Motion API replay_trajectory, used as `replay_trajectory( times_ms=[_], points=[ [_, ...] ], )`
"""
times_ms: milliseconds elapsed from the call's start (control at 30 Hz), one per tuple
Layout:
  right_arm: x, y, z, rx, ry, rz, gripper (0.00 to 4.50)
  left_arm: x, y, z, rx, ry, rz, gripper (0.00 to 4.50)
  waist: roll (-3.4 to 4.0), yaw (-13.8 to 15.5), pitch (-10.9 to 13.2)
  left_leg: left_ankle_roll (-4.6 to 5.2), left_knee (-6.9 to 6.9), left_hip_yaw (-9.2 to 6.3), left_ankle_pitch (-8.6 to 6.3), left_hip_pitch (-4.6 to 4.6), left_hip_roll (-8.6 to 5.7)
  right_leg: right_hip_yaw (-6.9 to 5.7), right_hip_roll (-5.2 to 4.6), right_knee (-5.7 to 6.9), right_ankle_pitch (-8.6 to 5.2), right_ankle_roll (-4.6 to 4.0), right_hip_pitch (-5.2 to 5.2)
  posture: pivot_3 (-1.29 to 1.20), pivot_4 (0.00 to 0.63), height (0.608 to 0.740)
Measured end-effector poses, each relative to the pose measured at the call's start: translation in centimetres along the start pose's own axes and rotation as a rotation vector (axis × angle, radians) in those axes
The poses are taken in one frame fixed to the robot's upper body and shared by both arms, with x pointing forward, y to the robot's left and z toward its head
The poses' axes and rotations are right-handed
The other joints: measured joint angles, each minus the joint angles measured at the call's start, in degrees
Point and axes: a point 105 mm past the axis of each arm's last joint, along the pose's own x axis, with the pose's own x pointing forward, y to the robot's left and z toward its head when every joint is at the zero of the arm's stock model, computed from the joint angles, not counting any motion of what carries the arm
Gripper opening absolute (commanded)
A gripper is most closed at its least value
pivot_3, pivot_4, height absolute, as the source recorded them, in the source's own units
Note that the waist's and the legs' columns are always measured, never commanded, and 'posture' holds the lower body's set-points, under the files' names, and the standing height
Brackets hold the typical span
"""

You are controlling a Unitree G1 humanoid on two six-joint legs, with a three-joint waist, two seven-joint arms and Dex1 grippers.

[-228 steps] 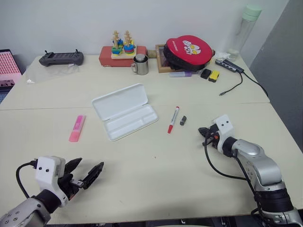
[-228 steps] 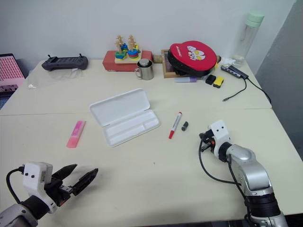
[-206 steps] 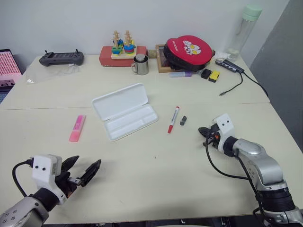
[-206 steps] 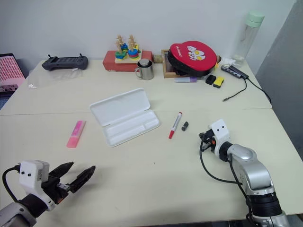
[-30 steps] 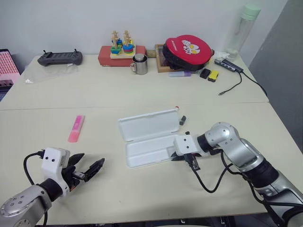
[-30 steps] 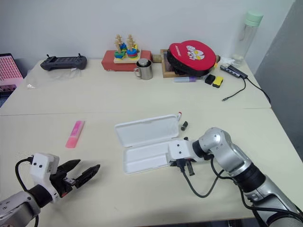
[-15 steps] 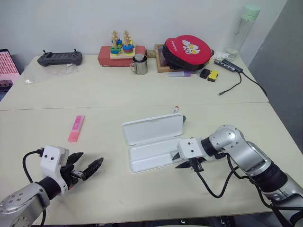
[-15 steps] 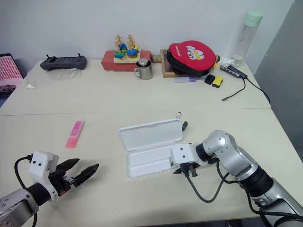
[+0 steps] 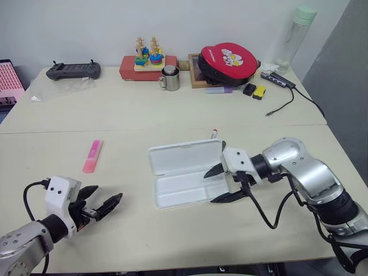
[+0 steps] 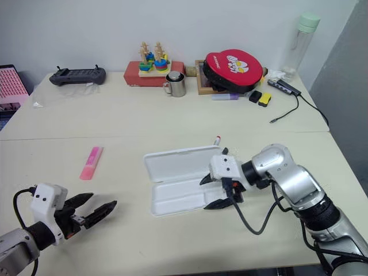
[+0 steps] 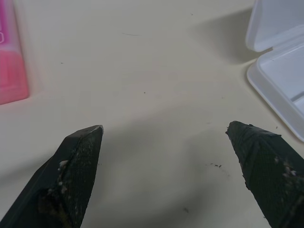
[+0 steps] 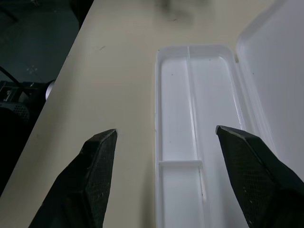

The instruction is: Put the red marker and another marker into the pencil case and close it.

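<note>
Low at the near left corner of the pale bench (image 9: 172, 241): left tool (image 9: 102, 203), black fingers spread wide, empty, aimed across the surface. Ahead of it and further out, well apart: flat, chunky bright pink highlighter (image 9: 92, 156), long axis running away from the robot. Nearer this arm than the other by far.

Mid-bench: white plastic rectangular pencil case (image 9: 184, 172), lid thrown back, divided tray bare. Long axis lying roughly left to right.

Over the case's right end: right tool (image 9: 222, 183), fingers wide apart, gripping nothing, pointing leftward along the tray.

Just behind the open lid, poking out past its far edge: slim white-barrelled marker with red cap (image 9: 214, 134), mostly hidden by the lid. Beyond the right tool, so probably a reach over the lid's far right corner for that arm.
</note>
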Motion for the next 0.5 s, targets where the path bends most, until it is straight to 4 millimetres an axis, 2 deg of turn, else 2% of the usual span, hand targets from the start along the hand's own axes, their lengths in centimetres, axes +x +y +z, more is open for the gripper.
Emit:
replay_trajectory(
  times_ms=[200, 333, 500],
  points=[
    [-0.6, -0.4, 0.8, 0.019, -0.054, -0.050, 3.65, -0.1, 0.4, 0.1, -0.027, 0.018, 0.016, 4.50, 0.00, 0.0, 0.0, 0.00, 0.00, 0.00, 0.00, 0.00, 0.00, 0.00, 0.00, 0.03, 0.00, 0.00, -0.01, 0.00, 0.150, 0.740],
    [-1.3, -1.4, 2.1, 0.035, -0.135, -0.128, 3.65, -0.3, 1.2, 1.1, -0.020, -0.012, 0.061, 4.50, 0.00, 0.0, 0.0, 0.00, 0.00, 0.01, 0.00, 0.00, 0.00, 0.01, 0.00, 0.04, 0.00, 0.00, -0.02, 0.00, 0.150, 0.740],
    [-1.6, -1.6, 2.2, 0.049, -0.147, -0.150, 3.65, -0.1, 1.7, 1.4, -0.015, -0.027, 0.102, 4.50, -0.01, 0.0, 0.0, 0.00, 0.00, 0.00, 0.00, -0.01, 0.00, 0.01, 0.00, 0.02, 0.00, 0.00, -0.02, 0.00, 0.150, 0.740]
  ],
)
